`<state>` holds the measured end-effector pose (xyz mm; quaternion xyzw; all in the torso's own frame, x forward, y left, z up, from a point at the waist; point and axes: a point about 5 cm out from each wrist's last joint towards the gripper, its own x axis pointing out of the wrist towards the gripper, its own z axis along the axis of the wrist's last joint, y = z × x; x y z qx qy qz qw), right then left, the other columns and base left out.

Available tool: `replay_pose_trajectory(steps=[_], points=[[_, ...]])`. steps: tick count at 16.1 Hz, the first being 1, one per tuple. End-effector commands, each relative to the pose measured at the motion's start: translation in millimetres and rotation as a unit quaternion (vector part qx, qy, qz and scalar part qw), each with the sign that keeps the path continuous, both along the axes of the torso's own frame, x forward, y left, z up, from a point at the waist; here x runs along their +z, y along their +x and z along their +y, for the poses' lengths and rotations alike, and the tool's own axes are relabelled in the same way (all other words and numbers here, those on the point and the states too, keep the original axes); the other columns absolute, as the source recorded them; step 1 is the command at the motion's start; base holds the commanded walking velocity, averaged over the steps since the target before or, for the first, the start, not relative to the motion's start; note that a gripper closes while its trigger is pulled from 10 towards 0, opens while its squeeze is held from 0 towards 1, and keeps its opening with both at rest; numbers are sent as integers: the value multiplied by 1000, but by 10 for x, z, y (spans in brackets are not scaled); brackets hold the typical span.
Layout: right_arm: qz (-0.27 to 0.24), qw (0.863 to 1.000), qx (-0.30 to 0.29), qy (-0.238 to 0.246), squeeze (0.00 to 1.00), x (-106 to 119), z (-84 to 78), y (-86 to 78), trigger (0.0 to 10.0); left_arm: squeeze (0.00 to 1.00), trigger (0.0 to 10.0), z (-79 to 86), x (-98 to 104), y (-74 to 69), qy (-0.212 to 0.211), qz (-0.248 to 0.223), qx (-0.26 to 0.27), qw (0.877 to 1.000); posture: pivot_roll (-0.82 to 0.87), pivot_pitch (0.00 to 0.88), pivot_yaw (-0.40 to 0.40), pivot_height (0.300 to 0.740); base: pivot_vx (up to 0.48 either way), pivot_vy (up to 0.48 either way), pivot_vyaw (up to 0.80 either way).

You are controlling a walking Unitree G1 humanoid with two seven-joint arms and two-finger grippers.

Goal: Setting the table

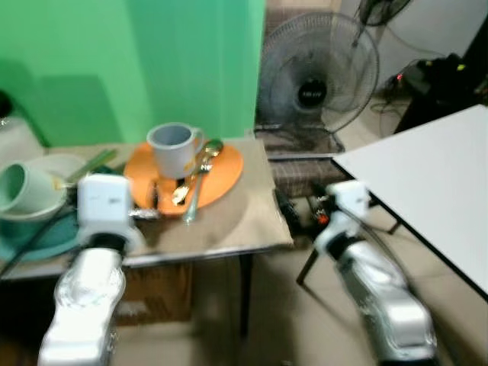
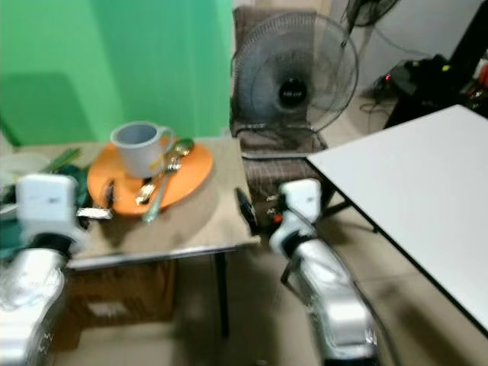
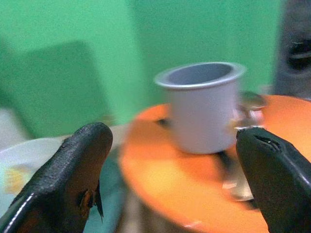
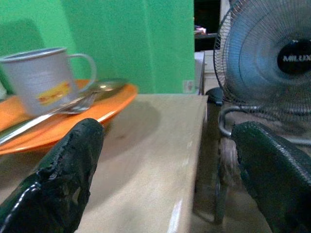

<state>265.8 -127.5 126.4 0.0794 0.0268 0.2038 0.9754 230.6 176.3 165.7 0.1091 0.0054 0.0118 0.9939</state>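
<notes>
An orange plate [image 1: 223, 181] lies on a small tan table [image 1: 244, 223] by the green wall. On the plate stand a grey mug [image 1: 174, 149] and a spoon and fork [image 1: 198, 174]. My left gripper [image 1: 150, 204] is open at the plate's near left rim, with the mug [image 3: 201, 104] straight ahead between its fingers. My right gripper [image 1: 297, 210] is open just off the small table's right edge, higher than the tabletop [image 4: 155, 160], holding nothing.
A white table [image 1: 435, 183] stands at the right. A floor fan [image 1: 316, 76] is behind the small table. At the left sit a green cup [image 1: 19, 187] in a white bowl [image 1: 53, 171] and a teal plate [image 1: 46, 238].
</notes>
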Motion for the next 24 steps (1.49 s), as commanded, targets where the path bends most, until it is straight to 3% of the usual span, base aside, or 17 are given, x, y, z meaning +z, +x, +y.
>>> replay_pose_trajectory(steps=[1,5,6,7,10,14,19,20,24], points=[[-30,999,24,17,0,142,54,23,10000,282,10000,54,56,-28,19,-9,5,1000,84,35,-19,740,0,0,0],[-42,998,50,20,0,210,-22,43,10000,125,10000,56,97,-75,23,-17,-2,1000,92,35,-31,740,0,0,0],[-35,998,53,24,0,192,-22,42,10000,27,10000,74,108,-82,25,-20,2,999,99,36,-35,740,0,0,0],[-29,998,52,24,0,169,-16,38,10000,0,10000,85,118,-84,29,-22,4,999,100,36,-37,740,0,0,0],[-9,999,22,38,0,60,18,-40,10000,0,10000,102,89,-93,19,-15,12,1000,100,38,-39,740,0,0,0],[13,999,-4,44,0,-38,-20,-186,10000,0,10000,120,57,-132,17,-8,27,999,102,45,-46,740,0,398,-698],[5,999,-17,37,0,-1,-28,-116,10000,0,10000,109,51,-184,18,-9,34,999,95,36,-49,740,0,422,-158],[-3,999,-19,45,0,39,-33,-113,10000,0,10000,83,98,-181,56,-26,26,998,94,35,-51,740,0,-480,0],[-3,999,-33,40,0,17,-102,-129,10000,0,10000,-8,115,-151,55,-30,13,998,93,30,-38,740,0,-480,0]])
